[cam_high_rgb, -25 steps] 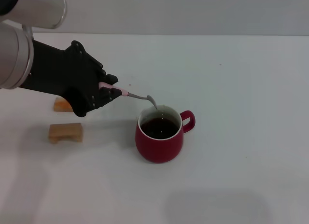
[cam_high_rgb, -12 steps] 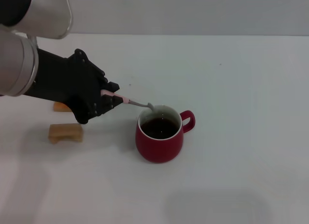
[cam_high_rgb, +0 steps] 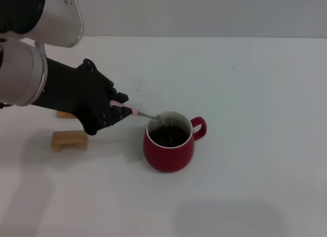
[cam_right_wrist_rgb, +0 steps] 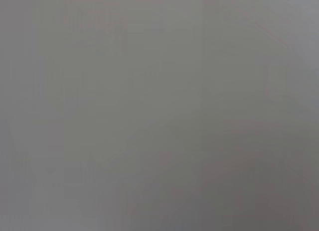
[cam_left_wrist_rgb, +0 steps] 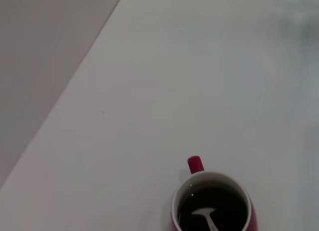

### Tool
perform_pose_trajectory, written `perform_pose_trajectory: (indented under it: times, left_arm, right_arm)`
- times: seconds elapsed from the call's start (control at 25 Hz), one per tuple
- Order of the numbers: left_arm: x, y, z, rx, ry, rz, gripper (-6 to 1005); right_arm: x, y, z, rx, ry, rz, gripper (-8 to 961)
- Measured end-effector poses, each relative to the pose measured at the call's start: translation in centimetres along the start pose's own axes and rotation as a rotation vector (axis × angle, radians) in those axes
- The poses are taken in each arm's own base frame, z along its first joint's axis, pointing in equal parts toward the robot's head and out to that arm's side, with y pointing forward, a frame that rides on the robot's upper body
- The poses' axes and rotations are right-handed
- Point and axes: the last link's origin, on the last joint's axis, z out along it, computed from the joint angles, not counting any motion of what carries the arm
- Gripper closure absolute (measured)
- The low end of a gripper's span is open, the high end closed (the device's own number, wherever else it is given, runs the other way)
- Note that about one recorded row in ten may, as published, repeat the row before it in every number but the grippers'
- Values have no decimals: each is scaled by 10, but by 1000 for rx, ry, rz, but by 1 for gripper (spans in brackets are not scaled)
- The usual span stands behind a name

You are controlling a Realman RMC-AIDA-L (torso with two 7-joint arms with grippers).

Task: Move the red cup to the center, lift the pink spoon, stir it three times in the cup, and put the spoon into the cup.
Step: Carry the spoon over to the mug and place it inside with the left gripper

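1. The red cup (cam_high_rgb: 168,147) stands upright near the middle of the white bench (cam_high_rgb: 255,94), handle toward the robot's right, dark liquid inside.
2. The left claw (cam_high_rgb: 121,108) grips the pink spoon (cam_high_rgb: 140,113) by its pink handle, just left of the cup.
3. The spoon slants down over the rim; its grey bowl (cam_left_wrist_rgb: 203,212) sits in the liquid.
4. Two tan wooden blocks (cam_high_rgb: 69,140) lie beside the left arm.

A white table (cam_high_rgb: 255,84) meets a plain grey wall (cam_high_rgb: 204,12).
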Motion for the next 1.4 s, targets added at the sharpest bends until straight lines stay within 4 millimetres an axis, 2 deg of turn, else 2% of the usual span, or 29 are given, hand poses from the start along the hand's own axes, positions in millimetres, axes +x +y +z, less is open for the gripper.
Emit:
perform_pose_trajectory:
  times: [0.64, 1.4]
  left_arm:
    - [-8, -6, 29, 4, -77, 12, 822]
    - [-5, -8, 38, -14, -71, 26, 823]
  right_arm:
    - [-2, 1, -5, -5, -11, 5, 262]
    - [-2, 1, -9, -16, -9, 2, 263]
